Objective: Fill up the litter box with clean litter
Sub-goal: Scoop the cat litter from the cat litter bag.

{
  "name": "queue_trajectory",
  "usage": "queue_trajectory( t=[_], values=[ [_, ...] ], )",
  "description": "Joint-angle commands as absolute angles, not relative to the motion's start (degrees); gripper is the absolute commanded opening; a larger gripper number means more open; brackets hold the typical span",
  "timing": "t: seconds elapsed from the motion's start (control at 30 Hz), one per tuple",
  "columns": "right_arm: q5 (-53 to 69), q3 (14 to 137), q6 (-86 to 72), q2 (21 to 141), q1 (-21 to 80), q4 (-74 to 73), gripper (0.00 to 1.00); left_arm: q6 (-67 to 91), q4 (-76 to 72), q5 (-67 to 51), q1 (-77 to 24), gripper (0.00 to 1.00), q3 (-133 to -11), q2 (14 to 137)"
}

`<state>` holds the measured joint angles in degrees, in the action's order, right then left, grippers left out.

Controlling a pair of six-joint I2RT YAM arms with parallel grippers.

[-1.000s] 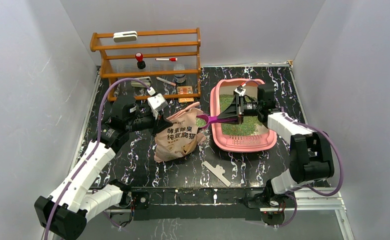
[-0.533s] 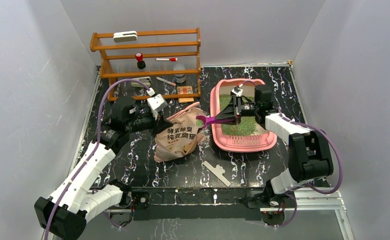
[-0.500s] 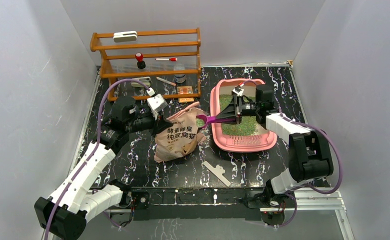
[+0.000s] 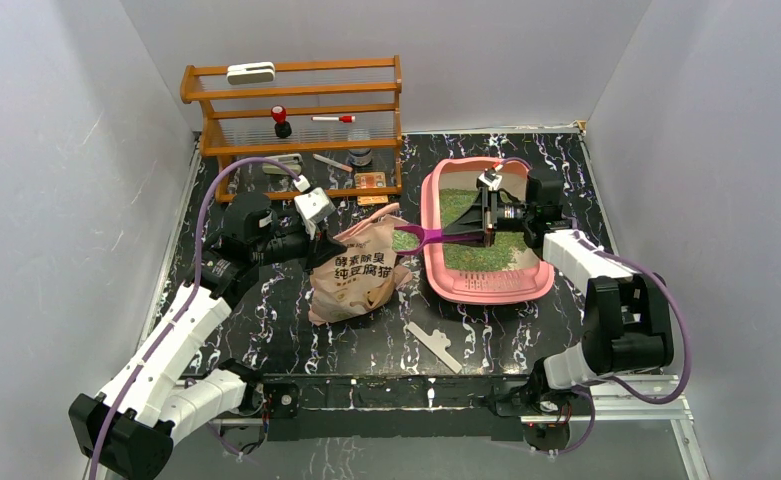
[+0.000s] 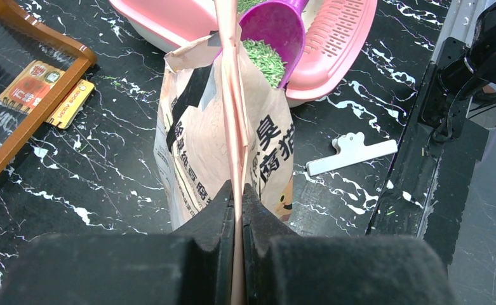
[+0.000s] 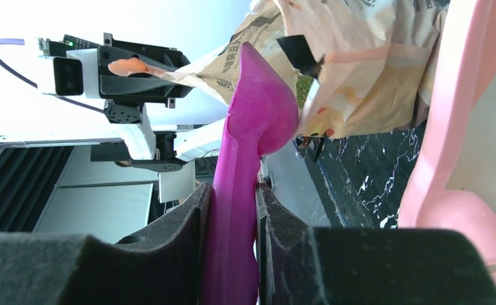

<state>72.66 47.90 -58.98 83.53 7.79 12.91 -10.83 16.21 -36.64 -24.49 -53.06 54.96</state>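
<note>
The pink litter box [image 4: 486, 290] lies at the right of the table, with green clean litter [image 4: 471, 255] spread over its floor. My right gripper [image 4: 484, 228] hovers over it, shut on the handle of a purple scoop [image 4: 418, 238]. The scoop's bowl [image 5: 274, 25] holds green granules [image 5: 263, 57] at the mouth of the beige printed bag [image 4: 351, 272]. My left gripper [image 5: 237, 190] is shut on the bag's upper edge [image 5: 229, 95] and holds it up. In the right wrist view my fingers [image 6: 194, 216] press both sides of the scoop handle [image 6: 235, 190].
A wooden shelf rack [image 4: 296, 110] with small items stands at the back left. Small cards [image 4: 371, 182] lie by its foot. A white clip [image 4: 434, 345] lies on the black marbled table in front of the bag. Grey walls close in on both sides.
My right gripper has drawn a little to the right over the box, taking the scoop with it. The left arm and the bag have stayed where they were.
</note>
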Motion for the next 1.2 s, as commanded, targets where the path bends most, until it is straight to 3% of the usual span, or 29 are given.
queue_trajectory(
  t=[0.0, 1.17],
  values=[
    [76.19, 49.77, -52.05, 80.35, 4.72, 5.5, 0.0, -10.64, 13.67, -38.4, -24.7, 0.0, -54.21, 54.36],
    [79.2, 46.41, -50.89, 76.73, -2.7, 3.5, 0.0, -10.2, 13.37, -38.77, -24.7, 0.0, -54.1, 54.53]
  ],
)
